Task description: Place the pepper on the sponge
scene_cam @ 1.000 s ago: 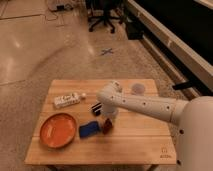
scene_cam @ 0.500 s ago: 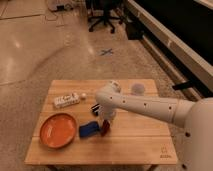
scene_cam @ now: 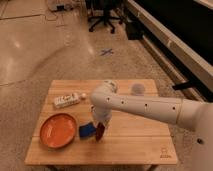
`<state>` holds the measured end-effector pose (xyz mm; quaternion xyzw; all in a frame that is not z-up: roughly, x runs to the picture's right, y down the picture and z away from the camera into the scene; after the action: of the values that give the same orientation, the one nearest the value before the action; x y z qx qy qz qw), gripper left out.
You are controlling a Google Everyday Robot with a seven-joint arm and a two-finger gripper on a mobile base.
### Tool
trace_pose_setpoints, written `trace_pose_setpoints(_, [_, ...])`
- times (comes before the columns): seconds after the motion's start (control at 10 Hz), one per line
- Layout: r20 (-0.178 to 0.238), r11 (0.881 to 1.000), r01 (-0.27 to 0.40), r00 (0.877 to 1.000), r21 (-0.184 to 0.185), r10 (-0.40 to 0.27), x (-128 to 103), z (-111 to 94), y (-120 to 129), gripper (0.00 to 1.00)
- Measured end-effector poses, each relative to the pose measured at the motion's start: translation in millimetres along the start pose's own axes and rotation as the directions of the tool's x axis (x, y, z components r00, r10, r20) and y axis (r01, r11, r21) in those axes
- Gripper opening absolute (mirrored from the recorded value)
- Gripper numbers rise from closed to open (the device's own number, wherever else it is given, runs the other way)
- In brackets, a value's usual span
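Gripper is low over the counter, fingers apparently clamped on the upper end of the pepper. Pepper hangs steeply, just right of the sponge. Judgement: centre it over the sponge and lay it flatter before releasing, or it may roll off.

Dark-red pepper below end effector, blue sponge, orange plate

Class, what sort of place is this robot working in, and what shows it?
Probably an office or lab: a wheeled office chair stands behind, a tape cross marks the polished floor, and the claw hangs over a wooden table by the sponge.
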<state>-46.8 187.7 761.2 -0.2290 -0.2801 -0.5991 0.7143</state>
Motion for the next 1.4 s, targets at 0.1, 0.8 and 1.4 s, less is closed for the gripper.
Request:
trace_pose_setpoints(0.1, [-0.002, 1.000, 0.016, 1.000, 0.007, -0.016, -1, -2, -6, 0.00])
trace_pose_setpoints(0.8, [-0.039, 0.995, 0.090, 0.995, 0.045, -0.088, 12, 3, -49, 0.12])
trace_pose_setpoints(1.4, [-0.038, 0.998, 0.065, 0.997, 0.025, -0.064, 18, 25, -44, 0.72])
